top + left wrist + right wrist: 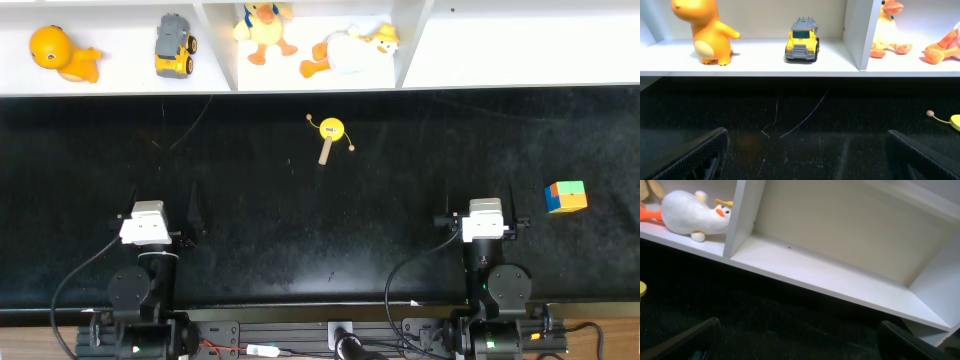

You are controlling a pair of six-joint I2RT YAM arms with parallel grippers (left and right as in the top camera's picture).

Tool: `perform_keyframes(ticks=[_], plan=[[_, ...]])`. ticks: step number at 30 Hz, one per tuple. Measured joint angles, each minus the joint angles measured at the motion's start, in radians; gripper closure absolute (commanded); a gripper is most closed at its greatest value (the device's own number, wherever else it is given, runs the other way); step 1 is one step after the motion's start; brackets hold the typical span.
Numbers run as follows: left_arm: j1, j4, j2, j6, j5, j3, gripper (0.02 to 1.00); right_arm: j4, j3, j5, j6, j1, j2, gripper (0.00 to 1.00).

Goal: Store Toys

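A yellow rattle drum (pixel 330 134) with a wooden handle lies on the black table (pixel 300 230) near the shelf, and its edge shows in the left wrist view (pixel 954 120). A multicoloured cube (pixel 565 197) sits at the table's right side. My left gripper (pixel 163 207) (pixel 807 165) is open and empty near the front left, well short of the drum. My right gripper (pixel 482 205) (pixel 800 347) is open and empty too, left of the cube.
A white shelf (pixel 500 50) runs along the back. It holds an orange figure (pixel 62 52) (pixel 707 30), a yellow truck (pixel 175 46) (pixel 801 40), a yellow plush duck (pixel 265 28) (pixel 887 27) and a white plush duck (pixel 350 50) (pixel 690 215). The right compartment (pixel 840 275) is bare.
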Motion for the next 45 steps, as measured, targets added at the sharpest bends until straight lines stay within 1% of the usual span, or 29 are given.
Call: perform_keyframes(ticks=[6, 8, 9, 10, 13, 17, 18, 23, 25, 28, 31, 33, 34, 36, 41, 45], plan=[[0.0, 0.0, 0.0, 0.0, 0.0, 0.0, 0.02, 0.001, 0.0, 0.0, -0.003, 0.0, 0.023, 0.005], [0.0, 0.0, 0.0, 0.0, 0.0, 0.0, 0.02, -0.04, 0.006, -0.001, -0.003, 0.0, 0.061, 0.005], [0.0, 0.0, 0.0, 0.0, 0.0, 0.0, 0.02, -0.119, 0.024, -0.007, 0.008, 0.0, 0.095, 0.005], [0.0, 0.0, 0.0, 0.0, 0.0, 0.0, 0.02, -0.156, 0.038, -0.017, 0.019, 0.001, 0.128, 0.007], [0.0, 0.0, 0.0, 0.0, 0.0, 0.0, 0.02, -0.428, 0.167, -0.045, 0.084, 0.016, 0.261, 0.005], [0.0, 0.0, -0.002, 0.0, 0.0, 0.0, 0.02, -0.65, 0.372, -0.091, 0.175, 0.065, 0.47, 0.005], [0.0, 0.0, -0.002, 0.0, 0.0, 0.0, 0.02, -0.675, 0.413, -0.103, 0.188, 0.076, 0.509, 0.003], [0.0, 0.0, -0.002, 0.0, 0.001, 0.0, 0.02, -0.731, 0.625, -0.219, 0.273, 0.15, 0.761, 0.005], [0.0, 0.0, -0.002, 0.0, 0.001, 0.0, 0.02, -0.751, 0.682, -0.251, 0.321, 0.167, 0.859, 0.007], [0.0, 0.0, -0.002, 0.0, 0.003, 0.0, 0.02, -0.766, 0.74, -0.273, 0.405, 0.183, 0.999, 0.005], [0.0, 0.0, -0.002, 0.0, 0.003, 0.0, 0.02, -0.768, 0.795, -0.274, 0.488, 0.208, 1.136, 0.007], [0.0, 0.0, -0.002, 0.0, 0.003, 0.0, 0.023, -0.763, 0.844, -0.262, 0.541, 0.245, 1.23, 0.003], [0.0, 0.0, -0.002, 0.0, 0.003, 0.0, 0.02, -0.765, 0.871, -0.247, 0.568, 0.268, 1.274, 0.003], [0.0, 0.0, -0.002, 0.0, 0.004, 0.0, 0.02, -0.759, 0.979, -0.207, 0.642, 0.366, 1.432, 0.003], [0.0, 0.0, -0.002, 0.0, 0.004, -0.001, 0.02, -0.747, 1.157, -0.166, 0.706, 0.499, 1.653, 0.003], [0.0, 0.0, -0.002, 0.0, 0.004, -0.001, 0.02, -0.743, 1.252, -0.142, 0.75, 0.549, 1.77, 0.003]])
